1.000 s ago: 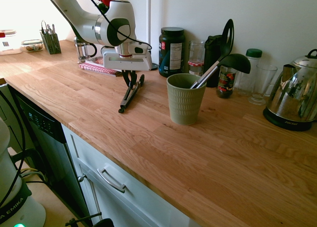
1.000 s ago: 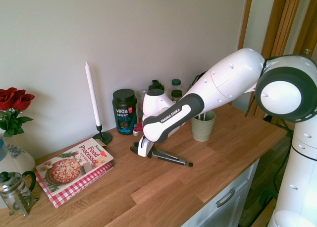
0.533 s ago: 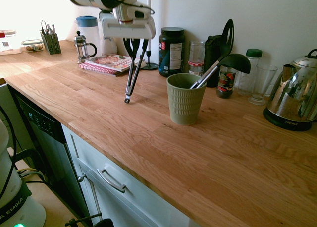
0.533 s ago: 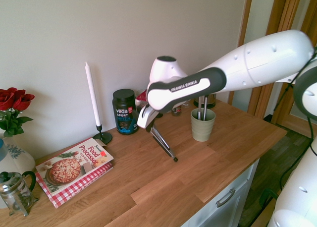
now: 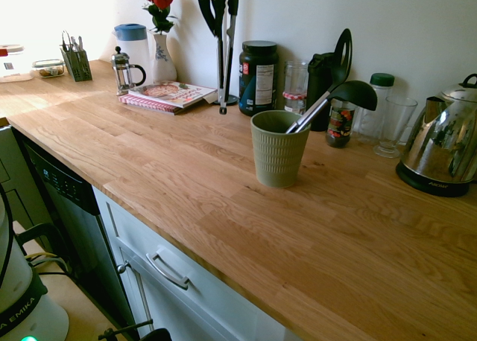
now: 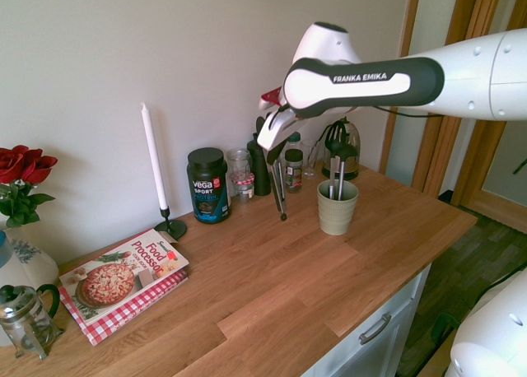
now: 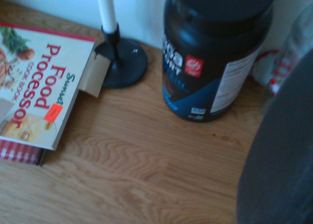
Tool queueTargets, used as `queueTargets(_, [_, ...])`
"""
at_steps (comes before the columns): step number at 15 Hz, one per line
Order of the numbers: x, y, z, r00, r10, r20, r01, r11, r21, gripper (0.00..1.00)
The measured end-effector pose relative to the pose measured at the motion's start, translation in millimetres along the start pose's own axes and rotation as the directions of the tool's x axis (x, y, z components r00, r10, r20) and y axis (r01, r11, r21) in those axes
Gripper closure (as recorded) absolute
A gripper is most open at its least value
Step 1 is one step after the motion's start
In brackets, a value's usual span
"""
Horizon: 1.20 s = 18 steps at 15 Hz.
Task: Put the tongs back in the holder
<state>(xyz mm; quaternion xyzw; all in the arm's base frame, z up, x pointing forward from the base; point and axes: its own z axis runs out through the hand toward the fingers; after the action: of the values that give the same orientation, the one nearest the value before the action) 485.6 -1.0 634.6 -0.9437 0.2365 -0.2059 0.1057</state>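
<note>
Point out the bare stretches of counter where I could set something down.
Bare wood lies between the red-checked book stack and the ribbed olive-green cup, and from that cup to the counter's front edge. It's crowded along the wall, from the black lidded tub to the shiny metal kettle.

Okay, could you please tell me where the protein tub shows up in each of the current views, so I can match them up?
First exterior view: upper middle, left of the green cup, against the wall.
Second exterior view: left of centre, just right of the candle.
Wrist view: top, right of centre, its lid cut off by the upper edge.
Shared landmark: the cookbook, left of the tub in all three.
</note>
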Motion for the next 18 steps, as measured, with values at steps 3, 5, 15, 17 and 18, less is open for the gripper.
queueTargets(3, [33.3, 23.2, -74.2, 0.993, 0.068, -0.092, -0.067, 0.998, 0.019, 1.0])
queueTargets(5, [49.4, 53.2, -102.9, 0.985, 0.12, -0.121, -0.119, 0.993, 0.018, 1.0])
queueTargets(15, [48.9, 159.7, -26.3, 0.976, 0.209, -0.061, -0.209, 0.978, 0.009, 1.0])
queueTargets(17, [43.4, 170.9, -4.3, 0.973, 0.223, -0.056, -0.222, 0.975, 0.007, 1.0])
queueTargets(18, [39.8, 175.3, 8.3, 0.974, 0.223, -0.046, -0.223, 0.975, 0.002, 1.0])
